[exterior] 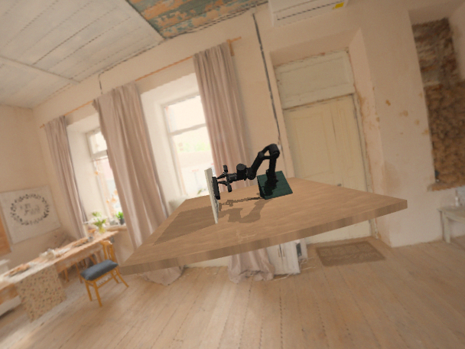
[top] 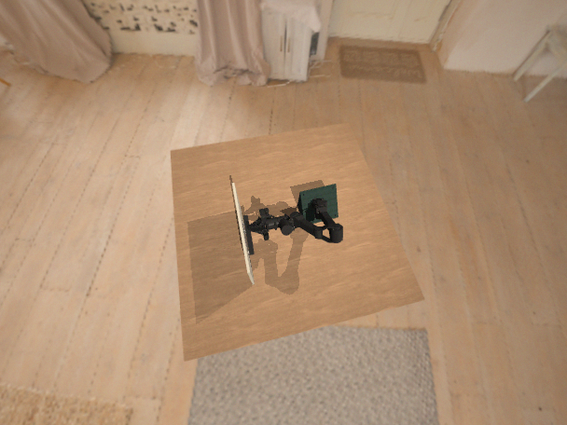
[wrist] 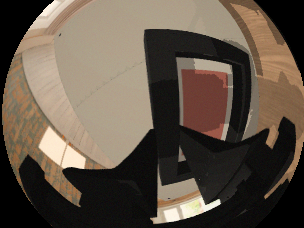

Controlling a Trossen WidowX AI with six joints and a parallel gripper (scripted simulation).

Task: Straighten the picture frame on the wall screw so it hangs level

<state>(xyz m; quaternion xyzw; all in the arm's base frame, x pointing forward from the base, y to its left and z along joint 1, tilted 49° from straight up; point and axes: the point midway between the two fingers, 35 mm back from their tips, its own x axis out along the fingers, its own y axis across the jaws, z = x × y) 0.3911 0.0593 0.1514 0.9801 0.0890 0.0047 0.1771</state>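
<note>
The black picture frame [top: 250, 246] [exterior: 216, 188] [wrist: 162, 90] hangs on the front of an upright pale panel [top: 236, 198] [exterior: 209, 177] [wrist: 107, 60]. It surrounds a red picture [wrist: 200, 102] with a light border. My gripper [top: 251, 227] [exterior: 218, 181] [wrist: 165, 131] is shut on the frame's upper bar, one finger above it and one below, nearer one end of the bar. In the wrist view the bar runs at a slant, but the lens bends lines, so the exact tilt cannot be told. The screw and the notched strip are hidden behind the frame.
The arm stands on a dark green base plate [top: 331, 192] [exterior: 285, 188] on the wooden table [top: 326, 289] [exterior: 329, 197], facing the panel. The panel is thin and rises above the tabletop near one side. Shadows of the arm and panel fall across the table.
</note>
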